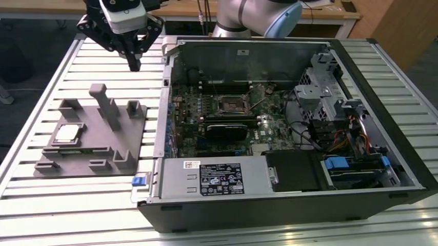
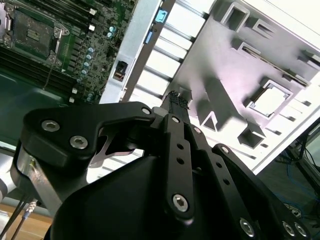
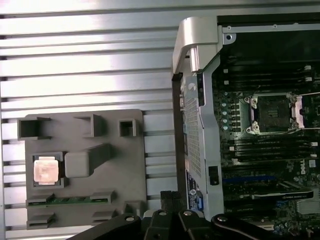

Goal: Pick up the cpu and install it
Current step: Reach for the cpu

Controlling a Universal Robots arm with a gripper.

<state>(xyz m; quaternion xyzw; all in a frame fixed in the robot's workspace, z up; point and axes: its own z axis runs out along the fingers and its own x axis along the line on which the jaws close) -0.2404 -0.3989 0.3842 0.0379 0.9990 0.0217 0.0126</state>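
Silvery-white and untouched, the cpu [image 1: 66, 133] lies flat in a square pocket of the grey holder [image 1: 87, 160], well apart from the gripper [image 1: 135, 65] and lower than it. The gripper hangs in the air over the slatted metal table [image 1: 41, 205], just outside the far corner of the open computer case [image 1: 287, 210], with the holder to one side of it and the case to the other. Its two black fingers look pressed together at the tips with nothing between them; both wrist views show the same, the closed tips [image 2: 176, 99] pointing down at bare table slats between holder and case wall.

In the first wrist view the cpu [image 3: 45, 170] sits squarely in its pocket, and the socket [image 3: 274, 114] on the green board shows a dark, unfilled middle inside its metal frame. That socket lies beyond the case wall from the gripper, about as far off as the cpu is on the other side.

By my reading the task has hardly begun: the chip is not lifted, nothing is in the fingers, and the socket is unfilled. Both the pick-up and the install are left to do.
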